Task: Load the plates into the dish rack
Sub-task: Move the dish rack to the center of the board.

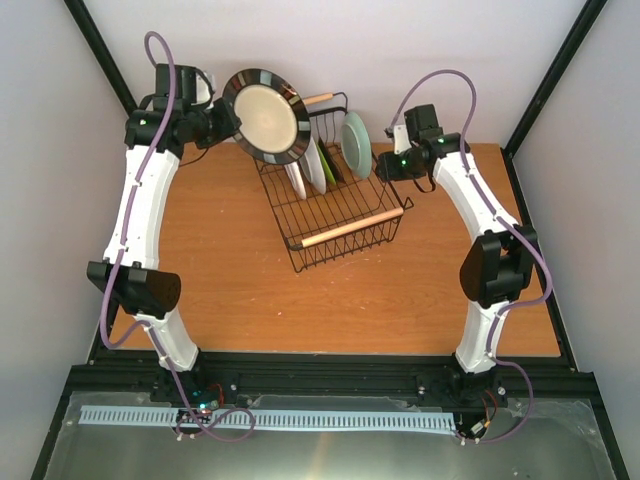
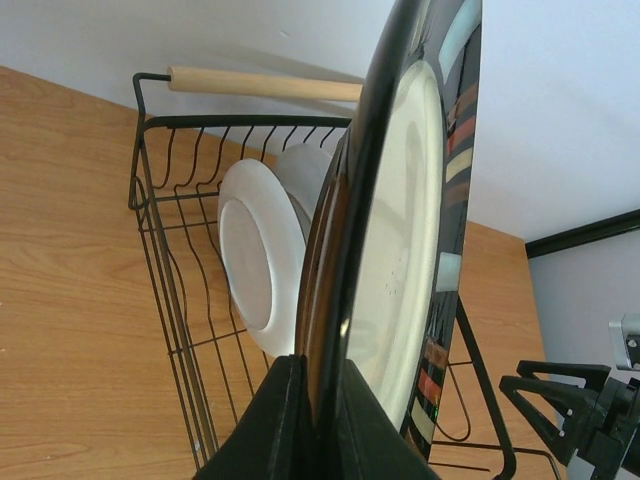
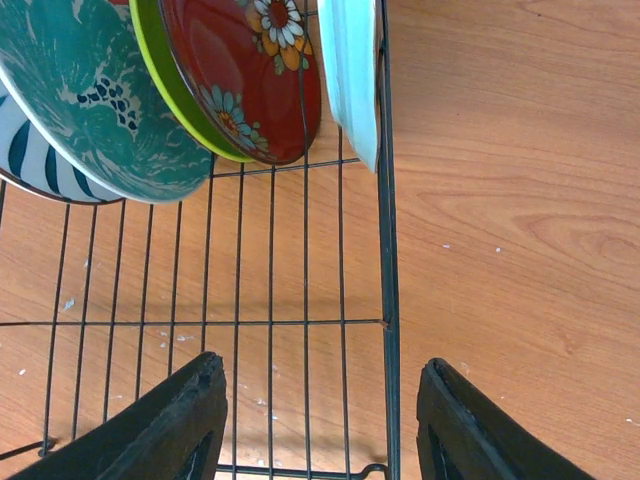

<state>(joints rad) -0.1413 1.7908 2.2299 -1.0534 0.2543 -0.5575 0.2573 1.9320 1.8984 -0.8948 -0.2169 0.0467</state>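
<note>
My left gripper (image 1: 218, 122) is shut on the rim of the black-rimmed cream plate (image 1: 267, 115) and holds it on edge above the far left end of the black wire dish rack (image 1: 345, 205). In the left wrist view the plate (image 2: 410, 230) stands between my fingers (image 2: 285, 420), over the rack (image 2: 160, 230) and a white plate (image 2: 255, 260) in it. My right gripper (image 1: 385, 166) is open and empty over the rack's far right side. Its wrist view (image 3: 320, 400) shows the mint green plate (image 3: 350, 70), dark red floral plate (image 3: 260, 70), lime green rim (image 3: 165, 70), teal-patterned plate (image 3: 90, 100) and striped plate (image 3: 25, 150) standing in the rack (image 3: 388, 280).
The rack has a wooden handle at the near end (image 1: 350, 228) and one at the far end (image 1: 318, 98). The orange wooden table (image 1: 230, 270) ends at a white back wall. The right gripper shows in the left wrist view (image 2: 570, 410), close to the rack.
</note>
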